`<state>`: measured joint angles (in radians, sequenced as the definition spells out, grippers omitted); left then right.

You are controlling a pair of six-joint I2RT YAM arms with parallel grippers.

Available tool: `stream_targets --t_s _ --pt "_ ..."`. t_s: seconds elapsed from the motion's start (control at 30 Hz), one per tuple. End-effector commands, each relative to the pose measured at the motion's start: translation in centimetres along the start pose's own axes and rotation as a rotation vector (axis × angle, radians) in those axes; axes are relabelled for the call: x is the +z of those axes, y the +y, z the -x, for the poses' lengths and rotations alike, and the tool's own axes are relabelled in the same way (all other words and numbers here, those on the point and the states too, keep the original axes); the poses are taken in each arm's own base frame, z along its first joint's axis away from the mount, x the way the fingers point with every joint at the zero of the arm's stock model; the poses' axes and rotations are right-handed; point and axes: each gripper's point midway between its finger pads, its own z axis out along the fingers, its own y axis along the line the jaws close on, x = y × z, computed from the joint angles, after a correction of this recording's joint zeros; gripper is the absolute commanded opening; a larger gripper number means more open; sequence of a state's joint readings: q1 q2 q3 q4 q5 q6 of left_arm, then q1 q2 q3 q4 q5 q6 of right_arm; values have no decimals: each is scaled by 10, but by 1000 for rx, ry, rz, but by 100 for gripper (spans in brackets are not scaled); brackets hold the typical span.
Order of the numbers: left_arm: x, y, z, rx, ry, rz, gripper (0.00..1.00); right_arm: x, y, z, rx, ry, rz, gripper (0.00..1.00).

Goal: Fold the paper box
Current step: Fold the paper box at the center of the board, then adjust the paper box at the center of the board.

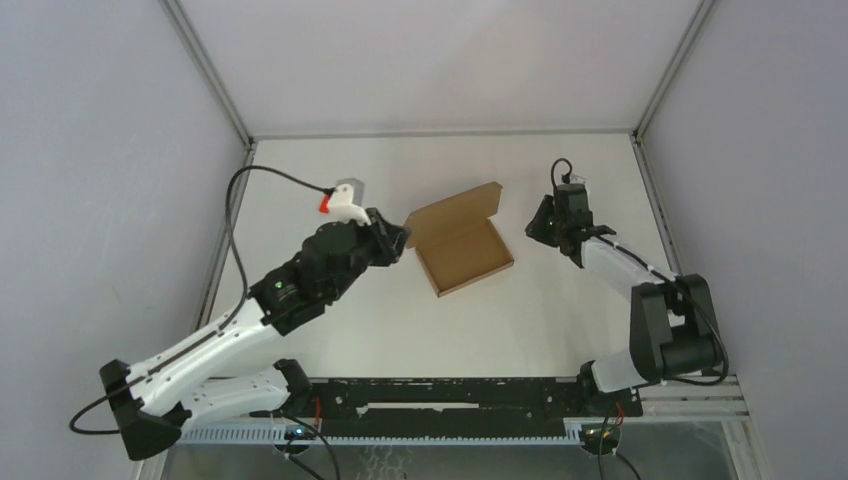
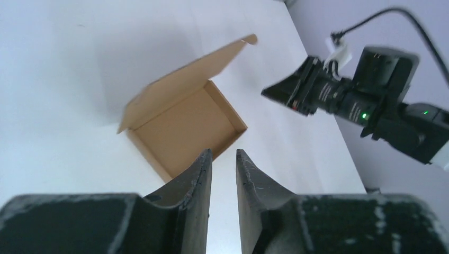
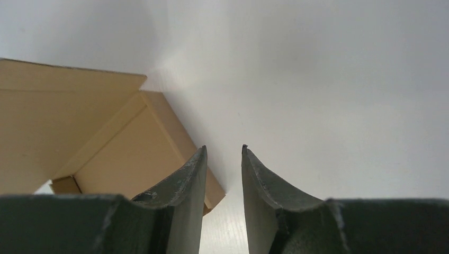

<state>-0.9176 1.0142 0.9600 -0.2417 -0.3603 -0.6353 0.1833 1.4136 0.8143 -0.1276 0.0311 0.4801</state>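
Paper box (image 1: 465, 255) lies between inward-stretched left arm (image 1: 300, 285) and right arm (image 1: 612, 262), jaws narrowly apart, empty.

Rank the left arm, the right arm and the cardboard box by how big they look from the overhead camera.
1. left arm, stretched out, looks largest
2. right arm, folded up
3. paper box, smallest

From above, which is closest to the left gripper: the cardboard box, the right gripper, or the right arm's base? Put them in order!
1. The paper box, just beside the left gripper, in the middle.
2. The right gripper, past the box, on the right.
3. The right arm's base, bottom right of the view.
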Motion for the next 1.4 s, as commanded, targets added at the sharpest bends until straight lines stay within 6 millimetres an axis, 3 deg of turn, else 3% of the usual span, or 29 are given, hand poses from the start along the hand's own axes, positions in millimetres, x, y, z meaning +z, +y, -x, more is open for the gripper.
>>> stream_targets --t_s 0.0,0.2,0.33,0.7,0.87,1.0,1.17,1.23,1.33,1.37 --pt "-11 85 -49 -20 91 291 30 20 16 -14 38 78 71 38" --pt "-7 143 -94 -118 142 403 46 36 15 -44 7 150 33 38" --pt "-3 160 -107 -146 147 436 49 34 24 -61 -18 178 36 38" --pt "12 173 -143 -172 219 435 48 -7 48 -111 -89 182 47 38" --pt "12 186 -157 -149 243 472 48 -17 67 -119 -99 199 136 36" --pt "-2 176 -136 -178 188 438 50 -62 62 -96 -145 100 122 39" --pt "-18 167 -59 -122 74 477 60 -124 66 -67 -124 -4 234 60" --pt "-17 171 -27 -85 68 537 65 -140 71 -68 -121 1 291 64" --pt "-3 196 11 -52 87 683 70 -152 85 -81 -157 51 382 65" --pt "6 206 22 -56 90 714 81 -153 89 -86 -169 68 406 65"
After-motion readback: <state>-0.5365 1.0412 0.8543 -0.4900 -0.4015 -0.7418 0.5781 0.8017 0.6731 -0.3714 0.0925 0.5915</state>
